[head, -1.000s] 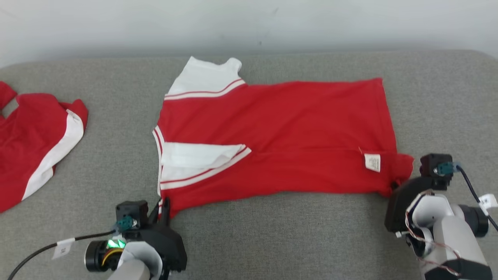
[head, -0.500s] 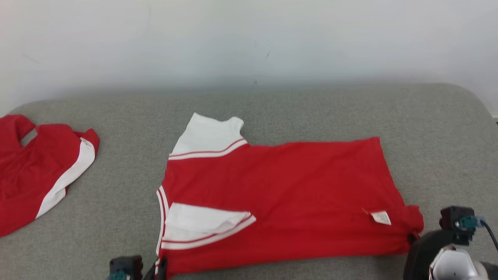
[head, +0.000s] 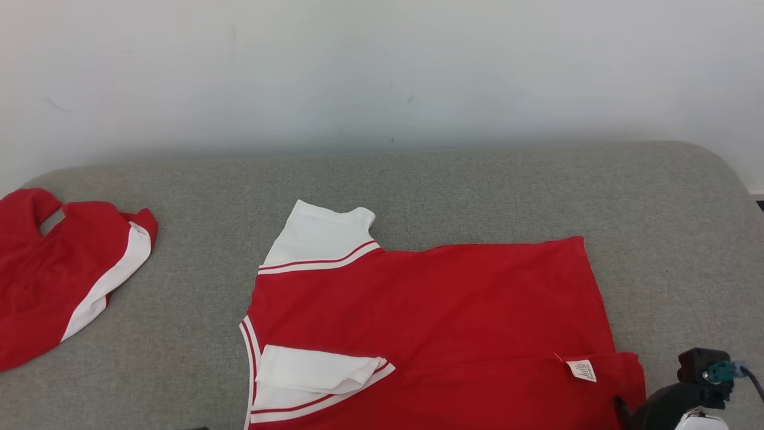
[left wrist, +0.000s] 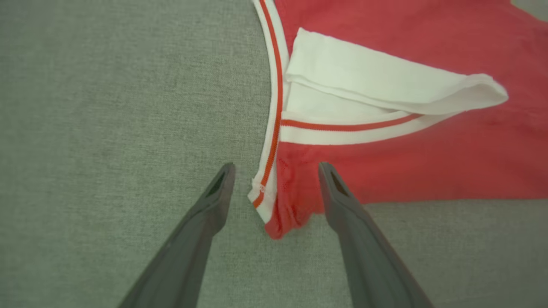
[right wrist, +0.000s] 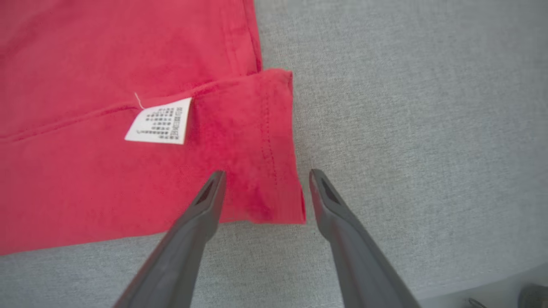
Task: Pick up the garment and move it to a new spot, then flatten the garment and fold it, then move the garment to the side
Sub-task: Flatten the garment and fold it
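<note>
Second red-and-white garment [head: 65,269] lay bunched at the left end of the grey padded surface [head: 477,185], well apart from the task garment, with bare grey cloth between them. Pale wall [head: 382,65] ran behind the far edge. Right arm's wrist block [head: 698,370] sat just beside the hem corner in the head view.

Task garment [head: 430,322] lay flat mid-surface, near edge cut off by the bottom of the head view. Long axis ran left-right across the surface: striped collar end toward the robot's left, hem toward its right. One white sleeve [head: 319,239] stuck out at the far-left corner, pointing toward the wall. The other white sleeve [left wrist: 385,85] lay doubled over on the red body. Care label [right wrist: 160,120] faced up near the hem, beside a fold line running along the long axis.

Left gripper [left wrist: 276,164]: fingers spread wide, straddling the near collar corner, nothing pinched. Right gripper [right wrist: 266,173]: fingers likewise apart, one over red fabric, one over grey cloth, near hem corner between them, no grip. Couldn't tell whether the tips touched the fabric.
</note>
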You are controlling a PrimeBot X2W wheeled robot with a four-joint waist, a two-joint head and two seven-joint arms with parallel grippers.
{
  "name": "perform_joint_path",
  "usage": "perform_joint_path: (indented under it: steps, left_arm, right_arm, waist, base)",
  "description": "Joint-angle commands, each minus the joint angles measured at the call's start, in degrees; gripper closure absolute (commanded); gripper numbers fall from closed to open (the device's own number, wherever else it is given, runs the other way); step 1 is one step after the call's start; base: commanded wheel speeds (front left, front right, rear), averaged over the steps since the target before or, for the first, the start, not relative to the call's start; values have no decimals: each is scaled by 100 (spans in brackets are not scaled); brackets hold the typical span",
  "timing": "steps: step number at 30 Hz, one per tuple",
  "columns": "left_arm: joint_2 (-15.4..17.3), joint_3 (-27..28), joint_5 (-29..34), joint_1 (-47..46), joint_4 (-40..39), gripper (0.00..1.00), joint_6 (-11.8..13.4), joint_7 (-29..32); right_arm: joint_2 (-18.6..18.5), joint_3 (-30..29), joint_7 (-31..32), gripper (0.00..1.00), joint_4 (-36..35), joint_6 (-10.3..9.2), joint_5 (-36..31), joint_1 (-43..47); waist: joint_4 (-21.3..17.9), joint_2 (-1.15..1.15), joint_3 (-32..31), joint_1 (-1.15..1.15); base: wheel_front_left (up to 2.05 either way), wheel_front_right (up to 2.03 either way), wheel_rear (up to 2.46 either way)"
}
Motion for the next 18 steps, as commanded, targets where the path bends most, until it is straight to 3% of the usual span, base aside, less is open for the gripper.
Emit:
perform_joint_path:
  steps: [1, 5, 8, 15, 18]
  left_arm:
    - [102, 29, 97, -145, -78, 0, 38, 37]
    - [282, 55, 246, -626, -158, 0, -50, 178]
    - [354, 6, 341, -1239, -27, 0, -264, 382]
    - [146, 8, 416, -2962, 1020, 0, -877, 770]
    - [104, 47, 447, -3494, 1412, 0, -990, 837]
  right_arm:
    - [6, -66, 89, 0, -180, 7, -79, -49]
    - [-38, -88, 133, 0, -576, 7, -245, -431]
    - [-71, 58, 227, 0, -654, 7, -194, -851]
    - [-104, 528, -3, 0, 32, 7, 75, -2353]
    - [-79, 679, -129, 0, 327, 7, 170, -2820]
  waist:
    - [-4, 0, -3, 0]
    - [-31, 0, 96, 0]
    - [-108, 0, 265, 0]
    - [-513, 0, 979, 0]
    - [-673, 0, 1267, 0]
  base:
    - [0, 0, 0]
    - [0, 0, 0]
    - [0, 0, 0]
    - [0, 0, 0]
    - [0, 0, 0]
